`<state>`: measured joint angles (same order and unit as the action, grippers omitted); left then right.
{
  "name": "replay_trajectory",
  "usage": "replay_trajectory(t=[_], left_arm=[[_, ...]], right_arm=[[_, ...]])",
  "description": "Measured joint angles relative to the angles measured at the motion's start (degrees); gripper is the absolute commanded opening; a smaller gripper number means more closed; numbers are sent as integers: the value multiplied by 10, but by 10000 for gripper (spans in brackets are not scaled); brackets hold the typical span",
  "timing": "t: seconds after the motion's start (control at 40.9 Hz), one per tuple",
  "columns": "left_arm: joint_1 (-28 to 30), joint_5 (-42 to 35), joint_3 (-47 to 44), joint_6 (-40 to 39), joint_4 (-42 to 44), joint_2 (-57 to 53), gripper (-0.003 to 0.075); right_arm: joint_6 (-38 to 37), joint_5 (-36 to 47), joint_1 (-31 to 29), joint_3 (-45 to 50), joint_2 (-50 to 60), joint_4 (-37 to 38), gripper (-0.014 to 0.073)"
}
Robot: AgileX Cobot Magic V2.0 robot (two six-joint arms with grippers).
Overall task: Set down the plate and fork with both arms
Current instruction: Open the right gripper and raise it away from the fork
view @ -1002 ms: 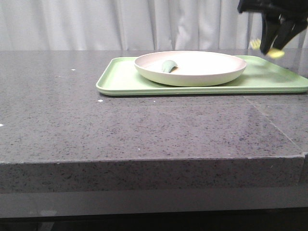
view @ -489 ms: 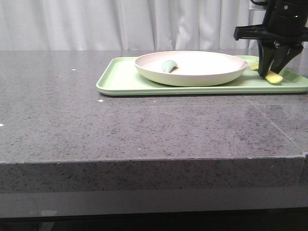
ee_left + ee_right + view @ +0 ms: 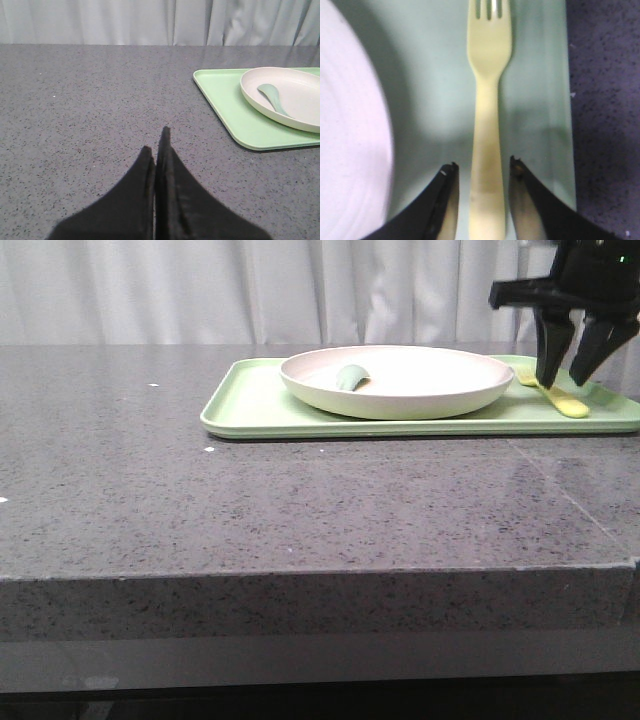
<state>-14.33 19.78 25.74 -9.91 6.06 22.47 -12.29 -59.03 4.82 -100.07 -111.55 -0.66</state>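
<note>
The cream-white plate [image 3: 396, 380] sits on the light-green tray [image 3: 250, 405]; it also shows in the left wrist view [image 3: 295, 97] and the right wrist view [image 3: 350, 135]. The pale yellow fork [image 3: 556, 395] lies flat on the tray to the plate's right. My right gripper [image 3: 566, 368] hovers just above its handle, open, jaws straddling the fork [image 3: 487, 125] without touching it. My left gripper [image 3: 156, 142] is shut and empty over bare counter, left of the tray.
A muted green-blue spoon-like utensil [image 3: 350, 377] lies in the plate, also seen in the left wrist view [image 3: 272, 96]. The grey speckled counter [image 3: 300, 500] has its front edge near the camera. A white curtain hangs behind.
My right gripper came down with the fork to the tray's right end, then opened and rose slightly. The fork now lies released on the tray. The left arm has not moved.
</note>
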Motion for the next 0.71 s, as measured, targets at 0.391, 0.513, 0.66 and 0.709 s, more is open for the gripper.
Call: replay_trajectory(t=[0.391, 0.513, 0.66, 0.709], left_arm=[[0, 0, 0, 0, 0, 0, -18], [0, 0, 0, 0, 0, 0, -18], [0, 0, 0, 0, 0, 0, -18], [0, 0, 0, 0, 0, 0, -18]], right_arm=[[4, -17, 0, 0, 88, 0, -99], [15, -29, 0, 0, 118, 0, -115], [27, -31, 0, 25, 178, 0, -115], [28, -24, 0, 48, 206, 0, -115]])
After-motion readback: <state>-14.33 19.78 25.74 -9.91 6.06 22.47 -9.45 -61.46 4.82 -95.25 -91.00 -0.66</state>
